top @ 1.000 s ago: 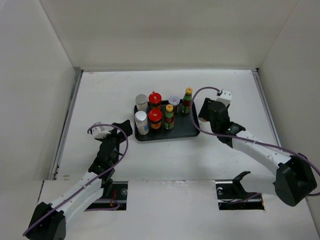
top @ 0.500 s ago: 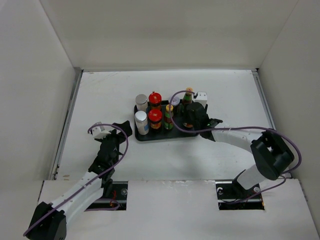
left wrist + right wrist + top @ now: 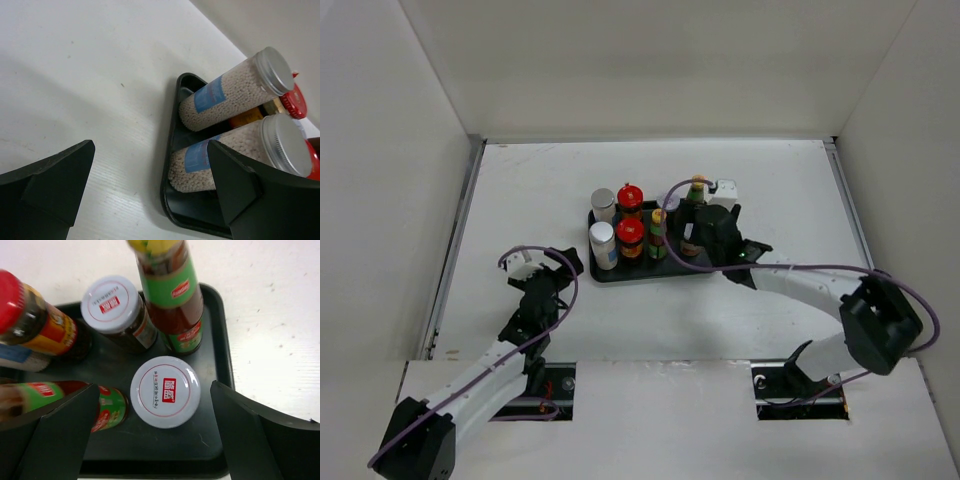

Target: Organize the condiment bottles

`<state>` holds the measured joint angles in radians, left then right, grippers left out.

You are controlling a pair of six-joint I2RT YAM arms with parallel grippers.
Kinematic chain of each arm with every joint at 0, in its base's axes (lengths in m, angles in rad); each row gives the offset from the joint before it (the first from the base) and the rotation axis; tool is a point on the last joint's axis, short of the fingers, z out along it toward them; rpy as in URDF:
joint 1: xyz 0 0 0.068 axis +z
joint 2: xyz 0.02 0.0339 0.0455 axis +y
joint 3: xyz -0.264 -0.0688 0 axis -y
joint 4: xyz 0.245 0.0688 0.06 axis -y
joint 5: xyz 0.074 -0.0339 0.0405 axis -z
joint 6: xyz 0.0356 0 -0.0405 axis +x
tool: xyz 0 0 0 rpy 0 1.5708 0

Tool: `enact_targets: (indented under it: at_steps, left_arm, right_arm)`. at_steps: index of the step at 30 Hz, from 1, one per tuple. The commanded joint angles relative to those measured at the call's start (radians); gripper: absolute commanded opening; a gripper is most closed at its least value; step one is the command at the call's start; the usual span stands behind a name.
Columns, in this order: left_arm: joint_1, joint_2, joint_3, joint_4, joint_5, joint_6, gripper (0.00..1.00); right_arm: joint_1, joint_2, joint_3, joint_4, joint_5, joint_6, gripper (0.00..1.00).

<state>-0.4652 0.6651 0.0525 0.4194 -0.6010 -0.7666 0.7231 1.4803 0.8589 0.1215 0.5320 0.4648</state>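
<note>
**Black tray point(image 3: 650, 270) carrying the condiment bottles point(image 3: 631, 232)**

1. Tray. In the top view I found the tray at frame centre on the white table point(image 3: 790, 190). The bottles stood upright on it in a tight cluster.

2. Right arm. The right gripper point(image 3: 154, 387) hung over the right end of the tray with its jaws spread wide and nothing held. In the right wrist view a white-capped jar point(image 3: 165, 391) stood directly below, at frame centre, between the two fingers point(image 3: 55, 440) and apart from both. Above it in the frame stood a second white-capped jar point(image 3: 111, 304) and, just beside that, a tall green-labelled bottle point(image 3: 172, 295). A red-capped jar point(image 3: 30, 320) occupied the upper left.

3. Left arm. The left gripper point(image 3: 567, 260) hovered over bare table at the lower left of the tray in the top view, jaws likewise wide and empty. In the left wrist view two silver-lidded shakers point(image 3: 225, 95) of pale granules, each with a blue label, stood side by side in the tray's near corner, in the right half of the frame.
</note>
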Motion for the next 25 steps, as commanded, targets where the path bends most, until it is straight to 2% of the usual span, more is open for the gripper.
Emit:
enact_targets:
  at_steps: [1, 5, 11, 14, 20, 25]
  left_arm:
    - [0.004, 0.001, 0.059, -0.042, -0.020, -0.003, 1.00]
    - [0.004, -0.012, 0.124, -0.154, -0.020, -0.011, 1.00]
    - [0.004, -0.012, 0.265, -0.370, -0.014, -0.019, 1.00]
    - [-0.002, -0.015, 0.329, -0.445, -0.020, -0.008, 1.00]
    - [0.006, 0.002, 0.426, -0.485, -0.037, 0.030, 1.00]
    - [-0.017, 0.070, 0.523, -0.548, -0.077, 0.076, 1.00]
  right_arm:
    - [0.005, -0.148, -0.030, 0.066, 0.026, 0.006, 1.00]
    - [-0.035, -0.271, -0.086, 0.063, 0.052, 0.015, 1.00]
    - [-0.135, -0.357, -0.185, 0.076, 0.069, 0.097, 1.00]
    - [-0.155, -0.351, -0.230, 0.122, 0.036, 0.110, 1.00]
    - [-0.152, -0.278, -0.302, 0.230, 0.019, 0.123, 1.00]
    - [-0.146, -0.242, -0.293, 0.248, 0.010, 0.124, 1.00]
